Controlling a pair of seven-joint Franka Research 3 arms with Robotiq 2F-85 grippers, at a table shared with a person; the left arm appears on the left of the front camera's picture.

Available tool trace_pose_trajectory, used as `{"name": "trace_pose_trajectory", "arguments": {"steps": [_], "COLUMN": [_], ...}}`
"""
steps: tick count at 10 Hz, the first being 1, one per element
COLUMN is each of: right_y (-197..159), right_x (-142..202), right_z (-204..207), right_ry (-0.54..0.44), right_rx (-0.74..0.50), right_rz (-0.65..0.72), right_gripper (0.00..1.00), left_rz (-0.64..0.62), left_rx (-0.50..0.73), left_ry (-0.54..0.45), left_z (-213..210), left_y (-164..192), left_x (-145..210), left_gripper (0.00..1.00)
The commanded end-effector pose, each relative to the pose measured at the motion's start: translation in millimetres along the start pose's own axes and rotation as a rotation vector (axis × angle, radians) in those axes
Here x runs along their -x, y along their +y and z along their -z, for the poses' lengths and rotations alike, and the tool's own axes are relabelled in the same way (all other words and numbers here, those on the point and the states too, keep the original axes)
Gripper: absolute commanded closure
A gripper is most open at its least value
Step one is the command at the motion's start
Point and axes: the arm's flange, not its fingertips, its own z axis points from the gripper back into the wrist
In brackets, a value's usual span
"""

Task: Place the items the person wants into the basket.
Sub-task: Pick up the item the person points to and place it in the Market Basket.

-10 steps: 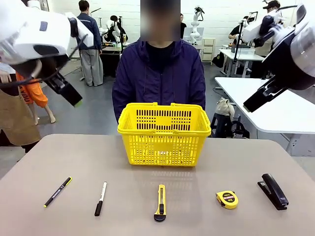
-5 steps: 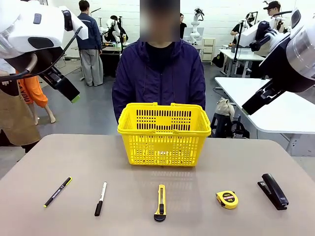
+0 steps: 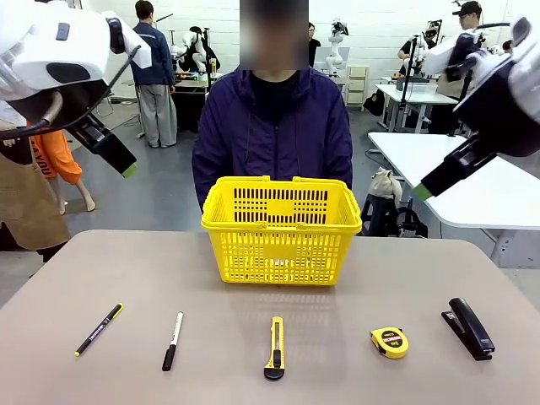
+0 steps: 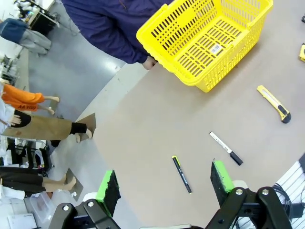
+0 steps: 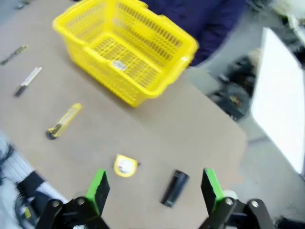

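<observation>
The yellow basket stands at the table's far middle, right in front of the person in the dark jacket. Along the near edge lie the black pen with a yellow end, the yellow tape measure and the black stapler. My left gripper hangs high at the left, open and empty. My right gripper hangs high at the right, also open and empty. The left wrist view looks down on the pen and basket. The right wrist view looks down on the tape measure, stapler and basket.
A white marker with a black cap and a yellow utility knife lie between the pen and the tape measure. White tables and other people stand in the room behind. The brown table is bare around the basket.
Both arms have barely moved: the left gripper rose a little, the right gripper sank a little. Nothing on the table has moved.
</observation>
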Motion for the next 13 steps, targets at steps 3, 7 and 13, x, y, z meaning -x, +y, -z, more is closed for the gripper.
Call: {"name": "trace_pose_trajectory", "arguments": {"steps": [3, 7, 13], "right_y": [-145.7, -226.7, -265.7], "right_x": [33.3, 94.7, 191.2], "right_z": [10.7, -7.4, -66.0], "right_ry": [0.026, -0.108, -0.171], "right_rx": [-0.541, -0.547, -0.589], "right_rz": [0.194, 0.455, 0.487], "right_gripper": [0.0, 0.0, 0.0], "left_rz": [-0.112, -0.302, -0.441], "left_rx": [0.426, 0.625, 0.765], "left_ry": [-0.064, -0.163, -0.254], "left_z": [17.1, 4.0, -36.0], "left_y": [110.0, 187.4, 197.7], "left_x": [64.7, 151.7, 217.2], "left_gripper": [0.0, 0.0, 0.0]}}
